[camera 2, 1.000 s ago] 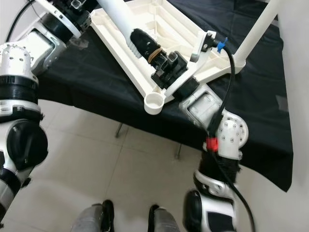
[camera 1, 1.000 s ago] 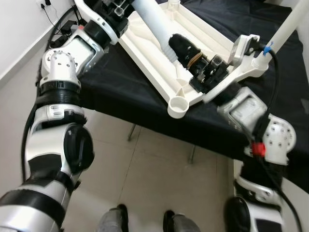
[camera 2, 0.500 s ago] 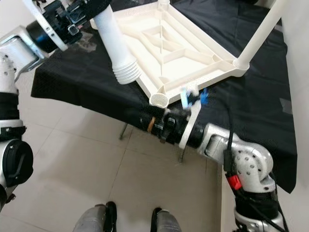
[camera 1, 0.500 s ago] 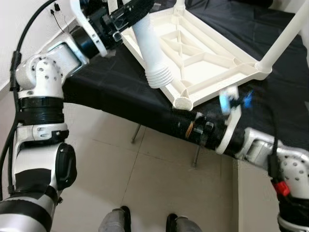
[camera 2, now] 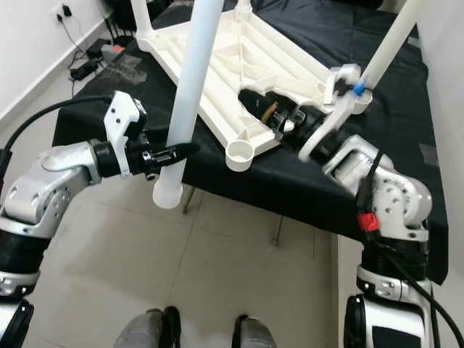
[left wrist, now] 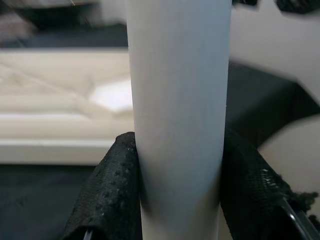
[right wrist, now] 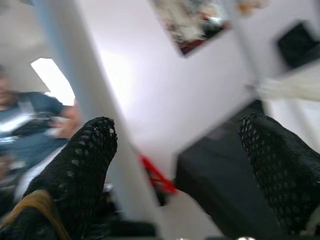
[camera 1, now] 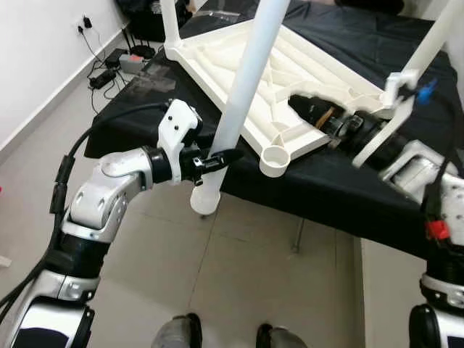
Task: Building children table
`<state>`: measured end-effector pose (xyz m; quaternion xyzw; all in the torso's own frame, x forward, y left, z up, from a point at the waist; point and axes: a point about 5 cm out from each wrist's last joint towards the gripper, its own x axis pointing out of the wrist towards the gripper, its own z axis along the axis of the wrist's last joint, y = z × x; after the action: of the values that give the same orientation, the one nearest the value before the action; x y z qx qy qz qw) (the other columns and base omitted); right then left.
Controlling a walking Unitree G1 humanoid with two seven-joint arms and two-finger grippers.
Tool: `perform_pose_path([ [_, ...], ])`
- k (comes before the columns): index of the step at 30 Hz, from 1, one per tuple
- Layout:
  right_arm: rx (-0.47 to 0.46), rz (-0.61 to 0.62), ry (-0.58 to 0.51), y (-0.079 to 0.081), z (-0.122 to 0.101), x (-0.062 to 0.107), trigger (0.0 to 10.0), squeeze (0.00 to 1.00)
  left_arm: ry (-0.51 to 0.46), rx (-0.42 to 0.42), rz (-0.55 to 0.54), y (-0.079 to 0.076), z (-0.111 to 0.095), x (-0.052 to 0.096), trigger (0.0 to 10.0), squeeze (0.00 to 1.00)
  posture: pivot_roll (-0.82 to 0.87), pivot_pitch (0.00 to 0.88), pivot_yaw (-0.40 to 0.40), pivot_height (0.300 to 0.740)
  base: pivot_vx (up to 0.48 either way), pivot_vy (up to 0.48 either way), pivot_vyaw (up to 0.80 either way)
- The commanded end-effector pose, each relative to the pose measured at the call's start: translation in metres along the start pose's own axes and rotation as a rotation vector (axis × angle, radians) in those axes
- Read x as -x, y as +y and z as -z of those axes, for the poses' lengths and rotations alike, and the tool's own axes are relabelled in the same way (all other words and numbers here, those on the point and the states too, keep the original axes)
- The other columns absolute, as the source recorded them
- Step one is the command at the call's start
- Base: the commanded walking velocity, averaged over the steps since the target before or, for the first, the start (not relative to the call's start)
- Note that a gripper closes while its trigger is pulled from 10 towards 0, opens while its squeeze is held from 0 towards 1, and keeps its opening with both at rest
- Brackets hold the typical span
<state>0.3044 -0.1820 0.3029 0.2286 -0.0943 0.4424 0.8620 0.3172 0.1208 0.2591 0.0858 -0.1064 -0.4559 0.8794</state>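
Left hand [camera 1: 217,157] grips white table leg [camera 1: 243,87]; right hand [camera 1: 304,109] open over tabletop [camera 1: 239,61].

Both arms are built of rounded silver shells joined by black rings, with black cables along them. The left claw [camera 1: 217,157] has long black fingers on a white bracket; the right claw [camera 2: 255,101] likewise. A red tag marks the right arm's elbow joint.

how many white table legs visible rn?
3. One leg is gripped upright by the left gripper off the table's near edge. One stands at the tabletop's right corner, one at its far left corner. Others may be hidden.
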Motion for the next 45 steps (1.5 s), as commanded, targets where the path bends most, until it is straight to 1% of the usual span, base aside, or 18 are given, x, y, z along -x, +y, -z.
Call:
perform_pose_path([
  [1,-0.012,-0.092,0.028,0.011,0.006,-0.006,10.0,0.0,-0.036,0.027,0.008,-0.004,-0.001,0.003,0.0,0.0,-0.07,0.143,-0.031,0.74,0.0,0.0,0.0],
  [3,0.007,-0.063,0.098,0.009,0.027,-0.012,10.0,0.0,-0.064,0.049,0.003,-0.01,0.001,0.005,1.9,0.0,-0.06,0.133,-0.04,0.74,0.0,0.0,0.0],
  [6,0.01,-0.027,0.127,0.005,0.037,-0.014,10.0,0.0,-0.067,0.049,0.001,-0.014,0.004,0.005,2.5,0.0,-0.06,0.133,-0.04,0.74,0.0,0.0,0.0],
  [7,0.013,0.017,0.158,0.0,0.051,-0.013,10.0,0.0,-0.057,0.038,-0.004,-0.02,0.01,0.006,10.0,0.0,-0.06,0.127,-0.044,0.74,0.0,0.0,0.0],
  [8,0.014,0.074,0.19,-0.006,0.064,-0.01,10.0,0.0,-0.042,0.056,-0.014,-0.027,0.017,0.005,10.0,0.0,-0.06,0.11,-0.05,0.74,0.0,0.0,0.0],
  [10,0.014,0.074,0.19,-0.006,0.064,-0.01,10.0,0.0,-0.042,0.056,-0.014,-0.027,0.017,0.005,10.0,0.0,-0.06,0.11,-0.05,0.74,0.0,0.0,0.0],
  [12,-0.063,0.314,0.253,-0.031,0.105,0.016,10.0,0.0,0.038,0.155,-0.071,-0.052,0.049,0.008,10.0,0.0,-0.06,0.02,-0.066,0.74,0.0,0.0,0.0],
  [14,-0.063,0.314,0.253,-0.031,0.105,0.016,10.0,0.0,0.038,0.155,-0.071,-0.052,0.049,0.008,10.0,0.0,-0.06,0.02,-0.066,0.74,0.0,0.0,0.0],
  [15,-0.104,0.462,0.291,-0.042,0.129,0.038,10.0,0.0,0.1,0.199,-0.107,-0.071,0.073,0.015,10.0,0.0,-0.05,0.0,-0.073,0.74,0.0,0.0,0.0],
  [17,-0.11,0.502,0.309,-0.044,0.137,0.045,10.0,0.0,0.118,0.215,-0.117,-0.078,0.08,0.017,10.0,0.0,-0.05,0.0,-0.075,0.74,0.0,0.0,0.0],
  [19,-0.144,0.545,0.315,-0.044,0.147,0.053,10.0,0.0,0.139,0.248,-0.13,-0.087,0.089,0.022,10.0,0.0,-0.05,0.0,-0.079,0.74,0.0,0.0,-0.8],
  [23,-0.157,0.624,0.382,-0.033,0.194,0.076,10.0,0.0,0.243,0.376,-0.209,-0.123,0.134,0.053,10.0,0.0,-0.05,0.0,-0.075,0.74,0.0,0.0,-0.8],
  [27,-0.124,0.621,0.39,-0.025,0.21,0.078,10.0,0.0,0.258,0.433,-0.268,-0.131,0.144,0.066,10.0,0.0,-0.05,0.0,-0.072,0.74,0.141,0.0,-0.8],
  [31,-0.083,0.572,0.492,-0.013,0.23,0.08,10.0,0.0,0.228,0.463,-0.322,-0.133,0.144,0.071,10.0,0.0,-0.03,0.0,-0.081,0.74,0.351,0.0,0.0],
  [34,-0.07,0.546,0.447,-0.014,0.224,0.076,10.0,0.0,0.22,0.442,-0.322,-0.133,0.142,0.069,10.0,0.0,-0.03,0.0,-0.077,0.74,0.352,0.0,-0.54],
  [42,0.003,0.434,0.39,-0.021,0.196,0.062,10.0,0.0,0.139,0.337,-0.318,-0.109,0.117,0.06,10.0,0.0,-0.03,0.0,-0.057,0.74,0.337,0.0,0.0],
  [44,0.024,0.363,0.342,-0.023,0.176,0.055,10.0,0.0,0.102,0.285,-0.311,-0.095,0.101,0.054,10.0,0.0,-0.03,0.0,-0.04,0.74,0.157,0.0,0.0],
  [45,0.03,0.249,0.281,-0.019,0.152,0.046,10.0,0.0,0.065,0.232,-0.279,-0.083,0.082,0.045,10.0,0.0,-0.04,0.0,-0.034,0.74,0.0,0.0,0.0],
])
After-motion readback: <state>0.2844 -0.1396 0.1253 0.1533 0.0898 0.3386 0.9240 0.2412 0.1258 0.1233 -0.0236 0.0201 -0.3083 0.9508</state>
